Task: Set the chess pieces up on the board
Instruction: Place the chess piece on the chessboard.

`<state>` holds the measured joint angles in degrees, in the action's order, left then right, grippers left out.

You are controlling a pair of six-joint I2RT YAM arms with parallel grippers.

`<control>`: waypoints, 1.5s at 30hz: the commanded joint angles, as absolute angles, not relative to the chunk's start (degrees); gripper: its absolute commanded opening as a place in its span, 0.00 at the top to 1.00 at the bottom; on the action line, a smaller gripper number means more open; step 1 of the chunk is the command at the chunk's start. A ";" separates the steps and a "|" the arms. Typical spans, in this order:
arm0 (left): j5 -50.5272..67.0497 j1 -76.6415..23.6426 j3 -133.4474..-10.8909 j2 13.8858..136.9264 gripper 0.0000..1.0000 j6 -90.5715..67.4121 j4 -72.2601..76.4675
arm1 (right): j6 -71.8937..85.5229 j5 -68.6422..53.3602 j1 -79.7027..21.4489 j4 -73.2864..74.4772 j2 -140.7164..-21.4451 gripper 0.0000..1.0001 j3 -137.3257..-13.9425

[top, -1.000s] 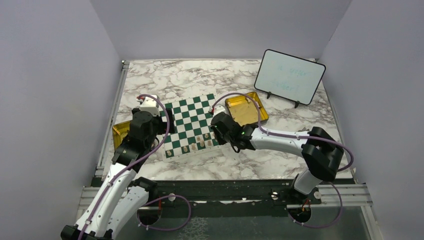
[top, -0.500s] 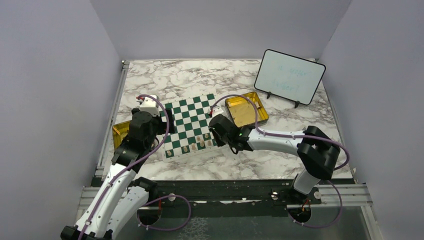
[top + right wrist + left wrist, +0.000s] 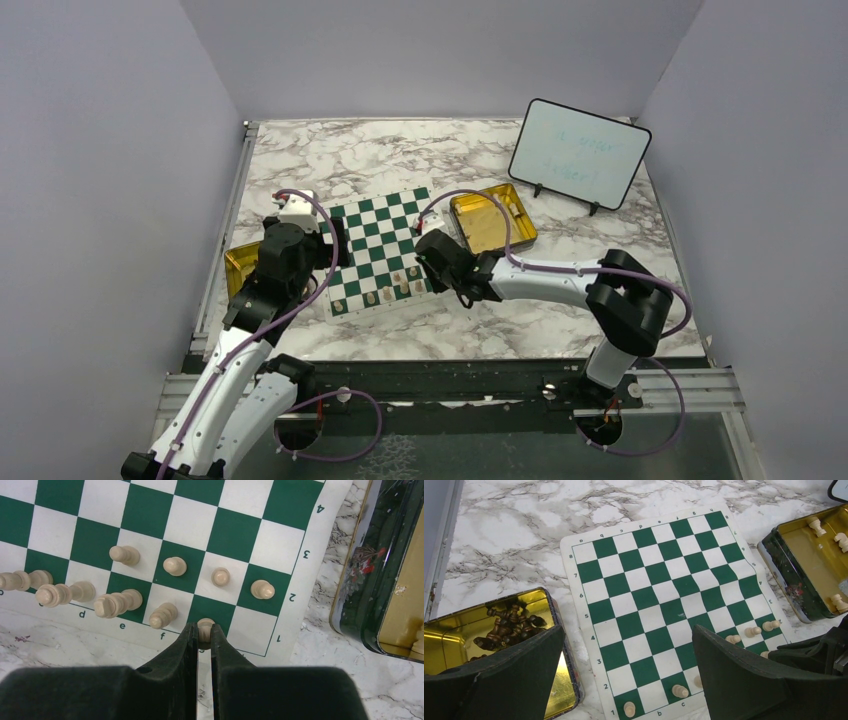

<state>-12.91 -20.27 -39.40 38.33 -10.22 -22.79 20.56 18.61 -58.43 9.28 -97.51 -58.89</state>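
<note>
- Step in hand: 1 cream piece (image 3: 205,625) is being set on the near row of the board (image 3: 372,228) by the right tool (image 3: 202,636).
- Right tool: the fingers are drawn together and clamped on the top of that piece.
- The held piece sits over the near edge of the green square just past the column marked f, in row 1.
- Whether its base already rests on the mat cannot be told from the wrist view.
- The board lies flat on the marble counter (image 3: 330,160), with a gold tin on either side.
- Other cream pieces (image 3: 175,566) are seen on the board: 4 in row 2 and 5 more in row 1 to the left of the held one. Those furthest left look tipped, though the angle leaves that uncertain.
- Left tool (image 3: 626,650): the jaws are spread wide and nothing is held. It hangs above the board's left side, near the left tin (image 3: 444,645) with its dark pieces (image 3: 509,627).
- A few loose cream pieces (image 3: 816,526) are seen in the right tin (image 3: 814,565).
- Next move, as judged: the piece is to be centred on its square and seated, then released with a small opening.
- A straight lift is called for, since the neighbour on f stands just beside the fingers.
- The corner square of row 1 is not yet filled.
</note>
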 commanded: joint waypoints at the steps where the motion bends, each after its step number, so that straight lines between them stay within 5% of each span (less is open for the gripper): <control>1: -12.92 -20.48 -39.05 37.56 0.01 -10.02 -21.36 | 21.09 20.70 -58.89 7.92 -98.55 0.86 -60.65; 45: -13.10 -20.48 -39.02 37.40 0.01 -10.02 -21.36 | 23.00 21.01 -58.93 15.40 -103.61 0.79 -65.22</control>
